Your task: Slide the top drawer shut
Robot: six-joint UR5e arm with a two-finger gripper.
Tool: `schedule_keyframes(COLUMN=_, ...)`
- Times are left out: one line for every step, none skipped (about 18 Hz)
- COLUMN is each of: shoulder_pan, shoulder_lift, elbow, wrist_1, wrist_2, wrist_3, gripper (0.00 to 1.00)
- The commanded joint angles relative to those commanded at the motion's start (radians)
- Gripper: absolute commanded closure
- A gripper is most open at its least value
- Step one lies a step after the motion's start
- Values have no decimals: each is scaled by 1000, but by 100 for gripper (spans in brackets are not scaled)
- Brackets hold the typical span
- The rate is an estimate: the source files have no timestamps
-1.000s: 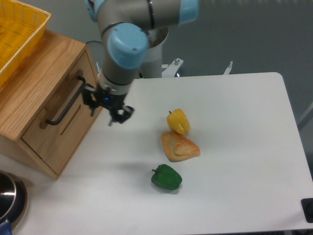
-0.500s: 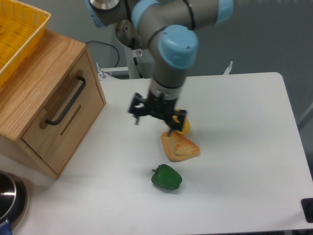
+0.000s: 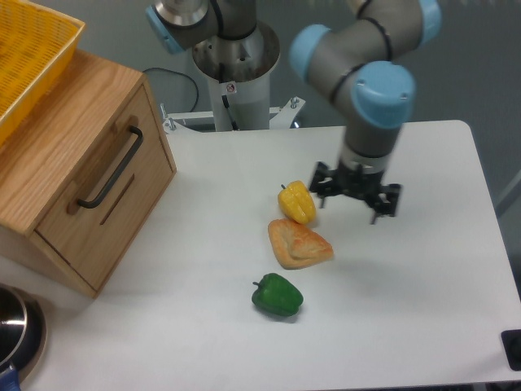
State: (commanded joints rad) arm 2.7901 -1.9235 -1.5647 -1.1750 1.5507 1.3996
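One top drawer [image 3: 106, 191] sits shut at the left, so the gripper [image 3: 355, 198] hangs open, holding nothing.

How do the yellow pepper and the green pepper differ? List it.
Colour: the yellow pepper is yellow, the green pepper dark green.
Contact: the yellow one touches the bread piece; the green one lies apart from it on the table.
Place: the yellow one lies nearer the gripper.
Both show a short stem.

Grey tubular arm [image 3: 350, 49]; light-blue joint caps; black hand [image 3: 356, 191].
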Motion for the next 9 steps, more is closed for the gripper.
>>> schedule_keyframes(shoulder_pan=24, shoulder_lift=-9, elbow=5, wrist_1=0, wrist_2=11, wrist_3=83, gripper=0)
schedule_keyframes(shoulder_pan=49, shoulder_lift=-23, elbow=11, wrist_1=0, wrist_2=14, wrist_3=151, gripper=0)
schedule_keyframes(shoulder_pan=71, shoulder_lift=-34, elbow=17, wrist_1=2, wrist_2=23, wrist_3=203, gripper=0)
schedule_keyframes(shoulder_pan=86, shoulder_lift=-44, elbow=21, wrist_1=3, wrist_2=34, wrist_3=240, gripper=0)
schedule_keyframes(shoulder_pan=104, shoulder_lift=-63, elbow=40, wrist_1=5, wrist_2=35, wrist_3=268, gripper=0)
schedule_keyframes(shoulder_pan=118, shoulder_lift=-83, elbow=67, wrist_1=6, wrist_2=35, wrist_3=288, gripper=0)
schedule_keyframes(shoulder_pan=124, shoulder_lift=-104, elbow=93, wrist_1=8, wrist_2=35, wrist_3=306, gripper=0)
schedule_keyframes(shoulder_pan=126, shoulder_lift=-124, elbow=115, wrist_1=11, wrist_2=35, wrist_3=317, gripper=0)
schedule_keyframes(shoulder_pan=129, shoulder_lift=-136, elbow=126, wrist_1=12, wrist_2=34, wrist_3=315, gripper=0)
